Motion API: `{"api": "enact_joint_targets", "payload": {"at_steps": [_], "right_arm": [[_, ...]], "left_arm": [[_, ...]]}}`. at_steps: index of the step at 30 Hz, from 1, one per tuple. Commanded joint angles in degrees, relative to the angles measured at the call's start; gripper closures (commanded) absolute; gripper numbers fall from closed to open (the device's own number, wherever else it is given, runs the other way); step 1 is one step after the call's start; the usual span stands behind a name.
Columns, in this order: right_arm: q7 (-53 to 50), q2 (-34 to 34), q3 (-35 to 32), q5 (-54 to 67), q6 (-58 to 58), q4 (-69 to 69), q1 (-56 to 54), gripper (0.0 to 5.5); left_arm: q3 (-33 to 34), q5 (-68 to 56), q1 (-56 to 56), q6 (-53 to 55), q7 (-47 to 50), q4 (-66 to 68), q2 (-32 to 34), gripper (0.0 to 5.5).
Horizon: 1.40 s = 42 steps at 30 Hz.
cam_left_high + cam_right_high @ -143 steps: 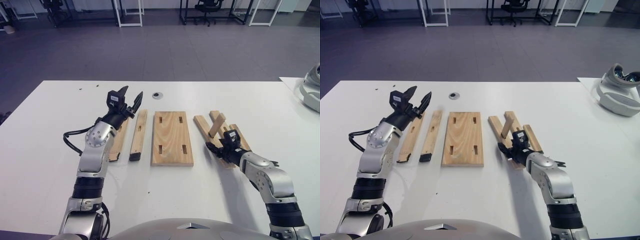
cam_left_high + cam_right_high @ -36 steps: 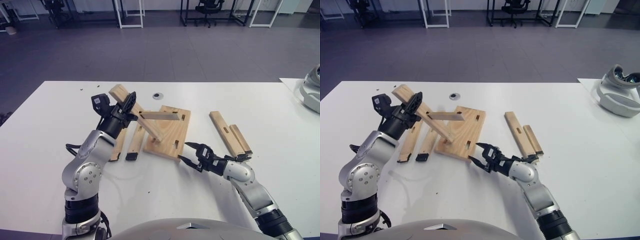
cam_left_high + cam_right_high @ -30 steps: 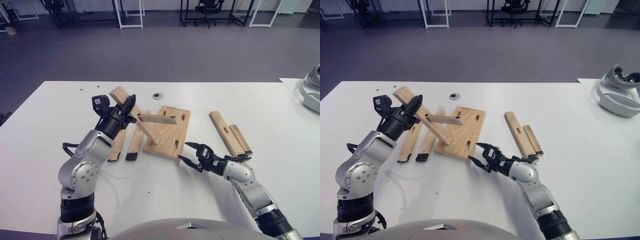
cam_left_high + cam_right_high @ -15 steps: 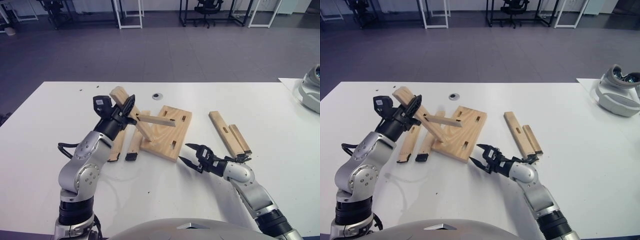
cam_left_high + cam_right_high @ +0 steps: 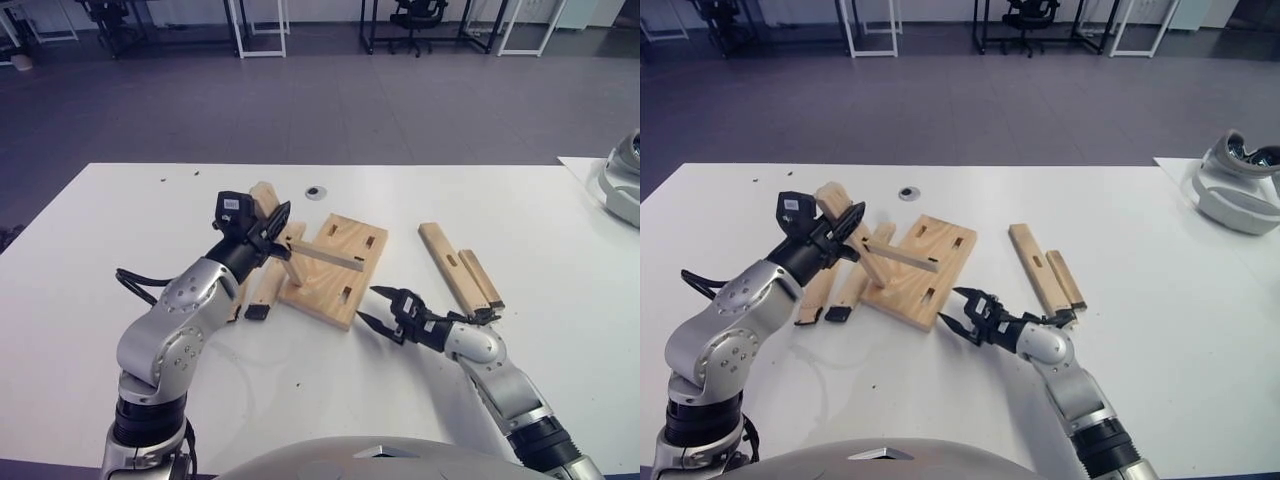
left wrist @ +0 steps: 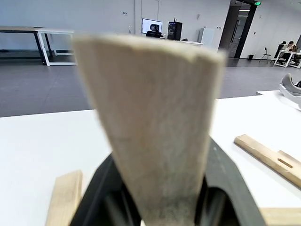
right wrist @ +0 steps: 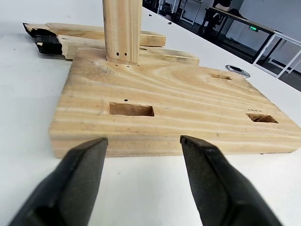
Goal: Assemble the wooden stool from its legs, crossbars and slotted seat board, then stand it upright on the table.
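Observation:
My left gripper (image 5: pixel 272 228) is shut on a wooden leg (image 5: pixel 264 195) that has a crossbar (image 5: pixel 328 258) fixed to its side. The leg's lower end rests on the slotted seat board (image 5: pixel 322 294), which lies skewed at mid table. In the left wrist view the leg (image 6: pixel 150 127) sits between the dark fingers. Two more pieces (image 5: pixel 262 288) lie left of the board. A slotted leg (image 5: pixel 447 262) and a short bar (image 5: pixel 481 279) lie to its right. My right gripper (image 5: pixel 366 304) is open just off the board's near corner, its fingers (image 7: pixel 80 183) short of the board's edge (image 7: pixel 174 110).
A white headset (image 5: pixel 1235 195) lies on the neighbouring table at the far right. A small round disc (image 5: pixel 317 192) sits behind the board. A black cable (image 5: pixel 130 282) loops beside my left arm. Bare white table runs along the front.
My left gripper has swung the leg and crossbar to the right and down, so the leg stands steeper on the board. The board has turned a little. My right gripper has moved from the pieces on the right to beside the board's near corner.

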Motion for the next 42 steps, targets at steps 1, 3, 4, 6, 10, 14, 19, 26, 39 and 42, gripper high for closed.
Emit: {"api": "enact_joint_targets", "payload": {"at_steps": [1,3,4,6,10,14,19,26,39,42], "right_arm": [[-0.2,-0.2,-0.5,-0.6,0.4,0.8,-1.6,2.6],[-1.0,-0.4,-1.3,-0.8,0.2,1.3,-1.8,2.6],[-1.9,-0.4,-1.9,-1.1,0.1,1.6,-2.1,2.6],[-4.8,-0.2,-4.4,-1.2,1.0,2.2,-2.6,2.6],[-9.8,-2.8,-12.4,-0.9,2.5,1.2,-1.7,2.6],[-11.1,-5.4,-18.9,0.3,3.0,0.0,-4.3,2.6],[-11.8,-5.1,-21.5,1.9,3.9,-1.7,-6.6,2.6],[-14.3,-4.6,-22.6,1.1,4.2,2.1,-7.8,2.6],[-12.8,-3.1,-19.5,0.5,3.9,5.3,-7.8,2.6],[-12.8,-3.0,-19.1,0.4,4.0,5.3,-7.8,2.6]], "left_arm": [[-4.3,3.9,3.5,2.0,0.9,1.8,-1.1,4.49],[-2.0,3.3,-0.1,1.6,2.4,0.7,-3.4,4.49],[-1.1,2.7,-1.6,1.5,2.5,0.2,-4.3,4.49],[0.4,1.0,-3.0,1.8,2.9,-1.1,-6.0,4.12],[5.0,-12.0,-2.6,5.9,3.8,-5.6,-11.4,3.47],[6.4,-30.5,-7.2,9.7,9.1,-8.8,-14.1,2.75],[14.4,-36.6,-24.6,5.2,14.0,-7.8,-4.9,2.21],[4.9,-12.3,-9.0,1.0,2.2,9.1,9.5,2.21],[-7.9,8.2,1.5,-4.1,-13.9,26.2,10.9,2.21],[-7.9,10.1,2.2,-3.1,-14.0,26.6,10.4,2.21]]}}
